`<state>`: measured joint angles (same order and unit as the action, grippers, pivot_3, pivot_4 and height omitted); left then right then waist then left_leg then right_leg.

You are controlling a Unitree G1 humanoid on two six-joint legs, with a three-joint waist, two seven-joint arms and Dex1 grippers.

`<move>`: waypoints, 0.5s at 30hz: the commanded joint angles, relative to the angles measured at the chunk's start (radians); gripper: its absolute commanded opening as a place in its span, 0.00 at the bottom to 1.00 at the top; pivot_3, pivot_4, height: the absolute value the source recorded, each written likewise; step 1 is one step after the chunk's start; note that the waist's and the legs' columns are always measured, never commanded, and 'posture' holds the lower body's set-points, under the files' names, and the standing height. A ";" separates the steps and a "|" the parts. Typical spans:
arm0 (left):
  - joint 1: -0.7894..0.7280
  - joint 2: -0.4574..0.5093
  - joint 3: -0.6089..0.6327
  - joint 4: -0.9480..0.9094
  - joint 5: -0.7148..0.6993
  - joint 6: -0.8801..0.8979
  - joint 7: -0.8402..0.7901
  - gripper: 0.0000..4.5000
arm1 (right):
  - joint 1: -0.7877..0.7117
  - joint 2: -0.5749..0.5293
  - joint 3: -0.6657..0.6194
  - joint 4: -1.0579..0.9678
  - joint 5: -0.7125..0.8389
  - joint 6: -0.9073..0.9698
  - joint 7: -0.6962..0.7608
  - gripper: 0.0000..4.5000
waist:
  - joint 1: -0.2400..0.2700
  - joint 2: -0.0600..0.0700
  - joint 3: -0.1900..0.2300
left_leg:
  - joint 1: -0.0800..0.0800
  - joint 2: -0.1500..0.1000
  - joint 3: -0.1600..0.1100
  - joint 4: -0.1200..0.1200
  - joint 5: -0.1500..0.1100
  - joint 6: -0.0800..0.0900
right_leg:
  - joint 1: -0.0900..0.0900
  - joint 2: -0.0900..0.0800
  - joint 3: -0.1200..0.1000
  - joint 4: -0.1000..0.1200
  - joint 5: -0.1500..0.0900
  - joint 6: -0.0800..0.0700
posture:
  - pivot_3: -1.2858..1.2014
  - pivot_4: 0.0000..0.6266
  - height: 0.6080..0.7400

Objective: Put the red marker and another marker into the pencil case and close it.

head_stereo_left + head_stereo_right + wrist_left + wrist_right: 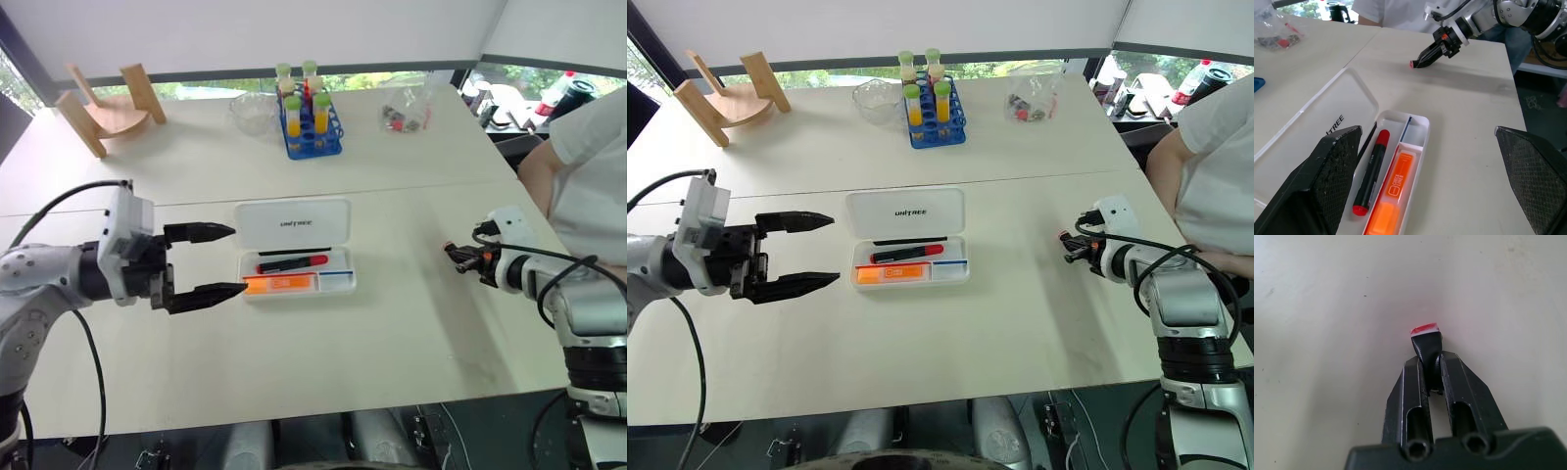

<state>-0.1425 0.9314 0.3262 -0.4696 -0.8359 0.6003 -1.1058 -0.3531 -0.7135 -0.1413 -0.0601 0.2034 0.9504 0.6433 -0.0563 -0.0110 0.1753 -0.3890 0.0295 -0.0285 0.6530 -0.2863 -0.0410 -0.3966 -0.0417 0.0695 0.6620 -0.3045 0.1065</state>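
Two silver-grey metal arms carry black cables looping along their lengths. The left pincer [219, 262] has two long black tapered fingers on a black base, behind it a white boxy wrist housing; their inner faces bear a cross-hatched texture. The right pincer [1431, 366] has slim black slotted fingers with two hex screws at the base, fixed to a white wrist housing.

At the far edge of the bench [392, 333]: a wooden stand [103, 108], a glass bowl [253, 112] beside the blue rack [312, 132] (tubes upright), a clear bag [407, 113], and a person [588, 166] sits right.
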 commanded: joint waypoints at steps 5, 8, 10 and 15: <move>-0.018 0.003 0.013 0.000 0.001 -0.018 0.001 1.00 | -0.095 -0.076 0.109 -0.350 0.248 0.084 0.255 0.01 | -0.003 0.004 0.002 | -0.001 0.001 -0.001 -0.003 0.000 0.000 | -0.003 0.002 0.000 0.001 0.000 0.000 | 0.52 0.24 1.00; -0.027 0.002 0.000 0.003 0.002 -0.015 -0.002 1.00 | -0.173 -0.066 0.246 -0.352 0.232 0.036 0.301 0.01 | 0.000 0.003 0.002 | -0.001 0.001 -0.001 -0.003 0.000 0.000 | -0.003 0.002 -0.001 0.000 0.000 0.000 | 0.52 0.24 1.00; -0.025 -0.001 -0.005 -0.005 0.005 -0.015 0.001 1.00 | -0.216 -0.056 0.337 -0.305 0.189 -0.031 0.331 0.01 | 0.005 0.002 0.002 | -0.001 0.001 -0.001 -0.002 0.000 0.000 | -0.002 0.001 -0.001 0.000 0.000 0.000 | 0.52 0.24 1.00; -0.001 -0.004 0.003 -0.035 0.005 -0.011 0.021 1.00 | -0.289 -0.032 0.484 -0.181 0.090 -0.186 0.387 0.01 | 0.016 0.001 0.002 | -0.002 0.000 0.000 -0.001 0.000 0.000 | -0.003 -0.001 -0.001 0.000 0.000 0.000 | 0.52 0.24 1.00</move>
<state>-0.1465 0.9306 0.3107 -0.4730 -0.8284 0.6003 -1.0948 -0.6095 -0.7545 0.3339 -0.2540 0.3181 0.8141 1.0130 -0.0407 -0.0095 0.1777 -0.3913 0.0296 -0.0289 0.6521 -0.2863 -0.0410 -0.3992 -0.0426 0.0684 0.6617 -0.3048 0.1061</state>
